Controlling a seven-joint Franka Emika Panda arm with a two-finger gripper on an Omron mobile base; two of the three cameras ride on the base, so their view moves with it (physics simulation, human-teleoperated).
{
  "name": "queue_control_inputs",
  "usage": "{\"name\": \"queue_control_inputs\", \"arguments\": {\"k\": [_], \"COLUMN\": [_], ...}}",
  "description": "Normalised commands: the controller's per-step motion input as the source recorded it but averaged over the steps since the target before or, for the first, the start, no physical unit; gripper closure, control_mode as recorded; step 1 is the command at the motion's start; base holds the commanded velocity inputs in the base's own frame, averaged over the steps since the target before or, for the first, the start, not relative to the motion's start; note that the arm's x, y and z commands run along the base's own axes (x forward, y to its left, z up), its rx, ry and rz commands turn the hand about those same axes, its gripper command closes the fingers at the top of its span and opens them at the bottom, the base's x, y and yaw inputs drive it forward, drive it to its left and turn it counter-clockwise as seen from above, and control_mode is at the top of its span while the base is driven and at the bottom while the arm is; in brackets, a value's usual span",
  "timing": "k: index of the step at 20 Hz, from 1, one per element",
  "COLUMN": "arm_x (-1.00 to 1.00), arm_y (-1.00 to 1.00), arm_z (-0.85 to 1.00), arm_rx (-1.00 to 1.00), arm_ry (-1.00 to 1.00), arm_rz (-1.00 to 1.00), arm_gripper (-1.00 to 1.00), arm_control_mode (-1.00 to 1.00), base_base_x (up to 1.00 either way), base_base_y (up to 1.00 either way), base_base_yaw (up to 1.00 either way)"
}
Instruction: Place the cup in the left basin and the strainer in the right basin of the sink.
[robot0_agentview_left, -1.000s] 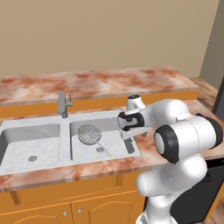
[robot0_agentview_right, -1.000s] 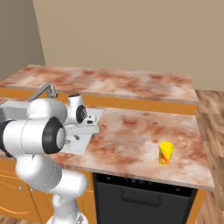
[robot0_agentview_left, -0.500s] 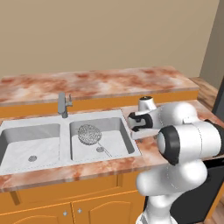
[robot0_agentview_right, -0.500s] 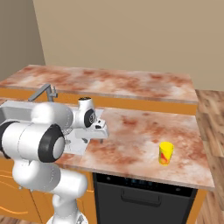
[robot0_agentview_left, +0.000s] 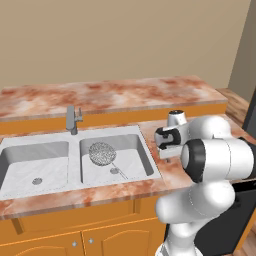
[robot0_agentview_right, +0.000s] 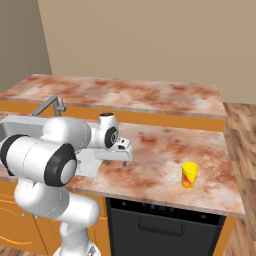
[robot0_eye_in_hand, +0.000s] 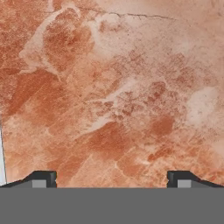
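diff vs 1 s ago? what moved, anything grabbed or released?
The gripper has swung right, from above the right basin out over the counter toward the cup. Its jaws are open and empty; nothing was grabbed or released in this span. Unchanged: the strainer lies in the right basin, the cup stands on the counter, the left basin holds nothing.

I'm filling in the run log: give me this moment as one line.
gripper: open, empty, over counter | strainer: in right basin | cup: on counter, apart from gripper | left basin: no cup
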Motion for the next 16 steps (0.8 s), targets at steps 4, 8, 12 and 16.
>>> {"name": "queue_control_inputs", "arguments": {"k": [4,8,12,16], "arm_x": [0.01,0.00,0.00,-0.11], "arm_y": [-0.64,-0.68,-0.57,-0.46], "arm_z": [0.02,0.17,0.49,0.53], "arm_rx": [0.02,0.02,0.01,0.00], "arm_ry": [0.04,0.02,0.09,0.12], "arm_rz": [0.00,0.00,-0.03,-0.05], "arm_gripper": [-1.00,-1.00,-1.00,-1.00], "arm_control_mode": [-1.00,-1.00,-1.00,-1.00], "base_base_x": [0.00,0.00,0.00,0.00], "base_base_y": [0.00,0.00,0.00,0.00], "base_base_yaw": [0.00,0.00,0.00,0.00]}}
